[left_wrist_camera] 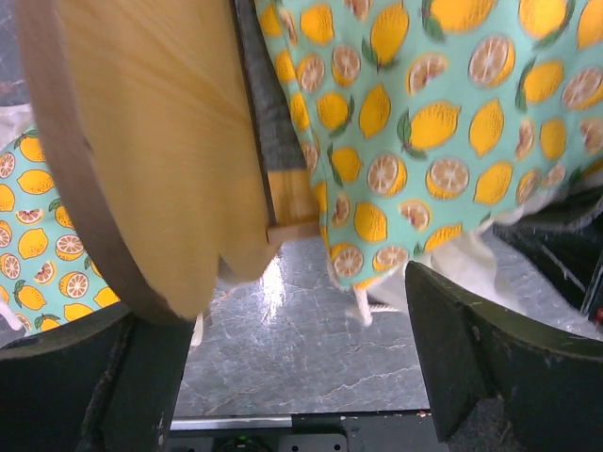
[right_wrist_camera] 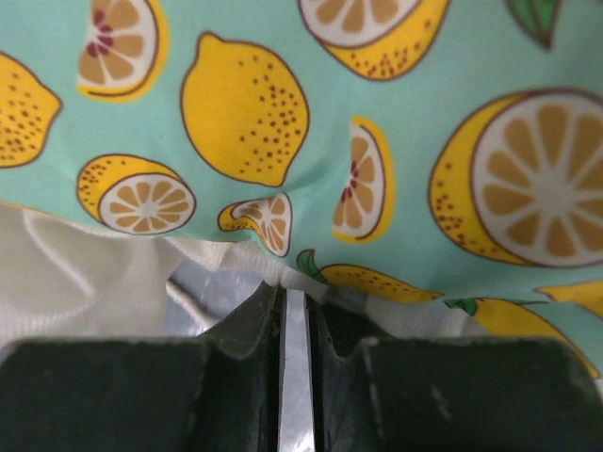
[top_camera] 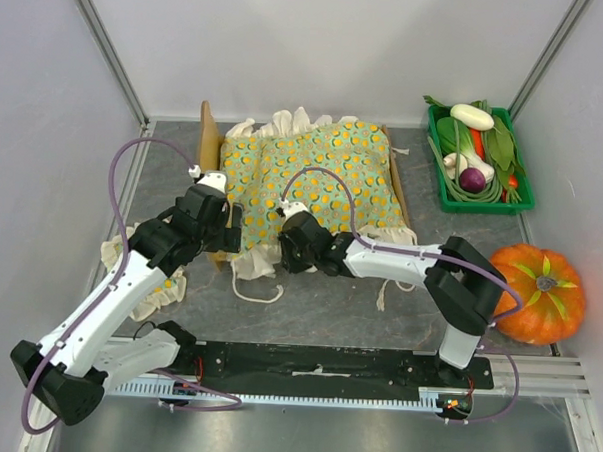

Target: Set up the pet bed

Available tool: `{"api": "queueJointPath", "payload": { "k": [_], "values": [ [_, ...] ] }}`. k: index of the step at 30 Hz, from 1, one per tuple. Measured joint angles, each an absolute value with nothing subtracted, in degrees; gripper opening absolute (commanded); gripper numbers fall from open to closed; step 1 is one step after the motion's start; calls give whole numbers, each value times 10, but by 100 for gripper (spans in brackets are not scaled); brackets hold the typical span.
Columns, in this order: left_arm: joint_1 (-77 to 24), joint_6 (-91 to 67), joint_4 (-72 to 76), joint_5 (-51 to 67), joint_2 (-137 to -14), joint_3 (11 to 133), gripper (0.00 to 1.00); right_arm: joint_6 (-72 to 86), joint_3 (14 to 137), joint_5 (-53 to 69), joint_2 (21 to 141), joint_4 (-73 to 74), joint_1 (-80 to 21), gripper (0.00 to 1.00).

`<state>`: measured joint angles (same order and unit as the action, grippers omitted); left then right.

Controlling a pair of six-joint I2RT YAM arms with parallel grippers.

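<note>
pet bed: the small rectangular light-wood frame with a dark grey fabric base and an arched headboard (top_camera: 209,132) sits in the upper middle of the top view, headboard at its left end.
cushion: a green, lemon-printed frilled fabric cushion (top_camera: 319,172) lies over the frame and hides nearly all of the base.
left fingers: the left fingers (left_wrist_camera: 480,367) are spread wide and released, holding nothing. the headboard's lower corner sits between and just above them.
right fingers: the right fingers (right_wrist_camera: 141,395) are drawn almost together at the cushion's near frill. i cannot tell whether they pinch the white edge.
risk, cushion: a tug on the frill could drag the cushion askew or off the frame, since it looks loose.
risk, frame: if the left fingers clench or push on the headboard, the light frame may slide or tip.
around: a small matching pillow (top_camera: 169,285) lies on the grey bench (top_camera: 328,307) at lower left. a green plastic crate of vegetables (top_camera: 483,205) and an orange pumpkin (top_camera: 534,291) sit well apart on the right.
in the way: the left arm covers part of the pillow, so reaching it likely needs that arm pulled back.
</note>
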<state>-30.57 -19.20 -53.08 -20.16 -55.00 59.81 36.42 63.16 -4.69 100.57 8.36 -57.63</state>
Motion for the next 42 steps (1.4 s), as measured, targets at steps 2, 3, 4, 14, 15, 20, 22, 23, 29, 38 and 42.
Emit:
{"api": "queueJointPath", "payload": {
  "k": [2,3,4,14,15,20,22,23,29,38,42],
  "values": [
    [-305,-192,-523,-206,-567,595,94,356,649,-46,1027,76,-560,20],
    [-304,-191,-517,-207,-571,595,94,351,659,-43,1038,73,-550,20],
    [-301,-190,-508,-208,-575,596,94,345,669,-43,1047,70,-540,21],
    [-268,-184,-466,-209,-612,601,100,297,642,19,1047,-4,-494,52],
    [-268,-184,-466,-209,-605,601,100,294,616,27,1031,-9,-500,53],
    [-267,-187,-480,-193,-559,617,100,289,543,28,971,-28,-561,56],
    [-267,-189,-483,-190,-543,630,100,289,532,25,961,-46,-584,56],
    [-267,-190,-484,-190,-533,636,100,289,528,21,961,-60,-595,57],
    [-267,-204,-504,-180,-481,649,100,285,527,-17,994,-133,-602,59],
    [-267,-253,-510,-131,-401,619,100,253,563,-46,1099,-196,-601,53],
    [-267,-277,-509,-116,-376,587,99,246,579,-50,1122,-211,-602,29]
  ]
}}
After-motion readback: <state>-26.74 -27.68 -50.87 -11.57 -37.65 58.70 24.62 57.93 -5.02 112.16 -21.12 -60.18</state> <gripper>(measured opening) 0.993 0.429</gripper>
